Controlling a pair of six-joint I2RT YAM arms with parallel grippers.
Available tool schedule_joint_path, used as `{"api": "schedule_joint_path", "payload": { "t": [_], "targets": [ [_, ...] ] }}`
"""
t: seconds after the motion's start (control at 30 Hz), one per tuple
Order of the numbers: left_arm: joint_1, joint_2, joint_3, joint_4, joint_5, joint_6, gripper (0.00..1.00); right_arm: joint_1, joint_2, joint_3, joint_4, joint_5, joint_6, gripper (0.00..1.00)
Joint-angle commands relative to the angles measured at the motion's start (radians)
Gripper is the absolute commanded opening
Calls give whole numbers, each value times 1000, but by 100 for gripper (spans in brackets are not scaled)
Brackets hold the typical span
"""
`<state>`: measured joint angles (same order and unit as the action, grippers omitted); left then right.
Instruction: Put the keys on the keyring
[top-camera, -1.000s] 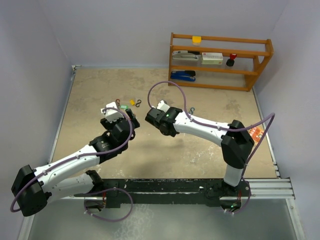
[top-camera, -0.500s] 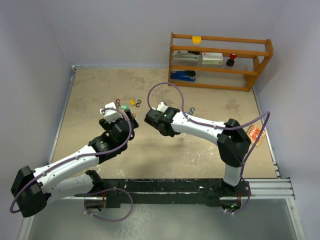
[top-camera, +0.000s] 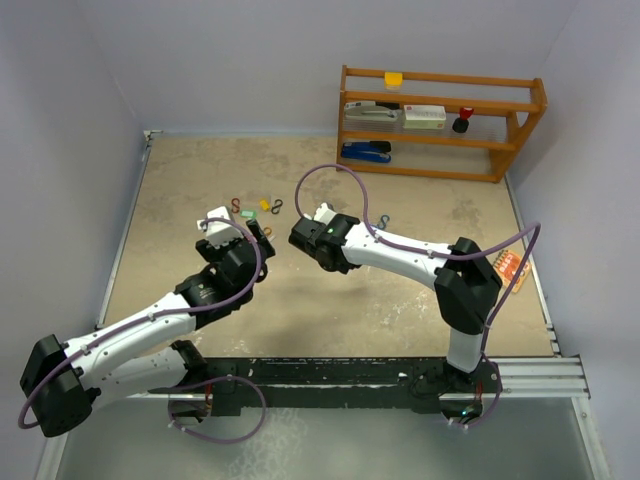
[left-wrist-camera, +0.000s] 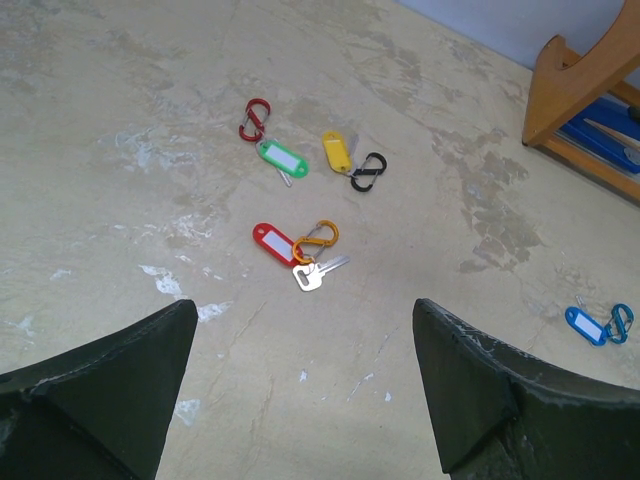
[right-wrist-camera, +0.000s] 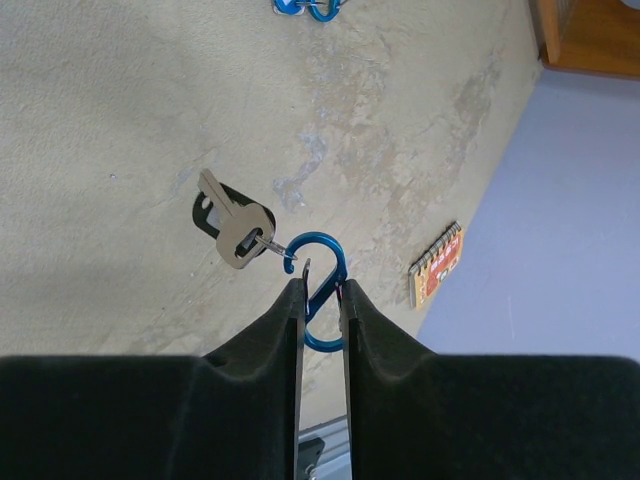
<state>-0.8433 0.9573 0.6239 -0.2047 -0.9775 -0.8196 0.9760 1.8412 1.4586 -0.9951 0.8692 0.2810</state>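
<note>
My right gripper (right-wrist-camera: 321, 290) is shut on a blue S-shaped clip (right-wrist-camera: 326, 254) and holds it above the table. A silver key (right-wrist-camera: 236, 236) with a black tag (right-wrist-camera: 207, 212) hangs from the clip's upper hook. My left gripper (left-wrist-camera: 304, 318) is open and empty over bare table. Just ahead of it lie a red-tagged key (left-wrist-camera: 272, 243) with its silver blade (left-wrist-camera: 320, 272) on an orange clip (left-wrist-camera: 318, 237). Farther off lie a green-tagged key (left-wrist-camera: 282, 158), a red clip (left-wrist-camera: 254, 119), a yellow tag (left-wrist-camera: 337, 151) and a black clip (left-wrist-camera: 368, 172). In the top view both grippers (top-camera: 232, 230) (top-camera: 306, 238) hover mid-table.
A blue-tagged key on a blue clip (left-wrist-camera: 597, 324) lies to the right, also seen in the top view (top-camera: 383, 220). A wooden shelf (top-camera: 440, 120) with staplers and small items stands at the back right. A small orange notebook (top-camera: 510, 267) lies at the right edge.
The right arm's elbow has swung a little left, the clip still held. The left arm has drawn back slightly toward the left. The things on the table have not moved.
</note>
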Motion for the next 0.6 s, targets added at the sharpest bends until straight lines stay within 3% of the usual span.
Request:
{"api": "schedule_joint_path", "payload": {
  "t": [0.0,0.57],
  "targets": [
    [9,-16,-3,11,-28,-13,86,3,-1,41,-29,13,19,22],
    [12,-29,-1,-3,-37,-13,86,3,38,52,10,-6,8,33]
  ]
}}
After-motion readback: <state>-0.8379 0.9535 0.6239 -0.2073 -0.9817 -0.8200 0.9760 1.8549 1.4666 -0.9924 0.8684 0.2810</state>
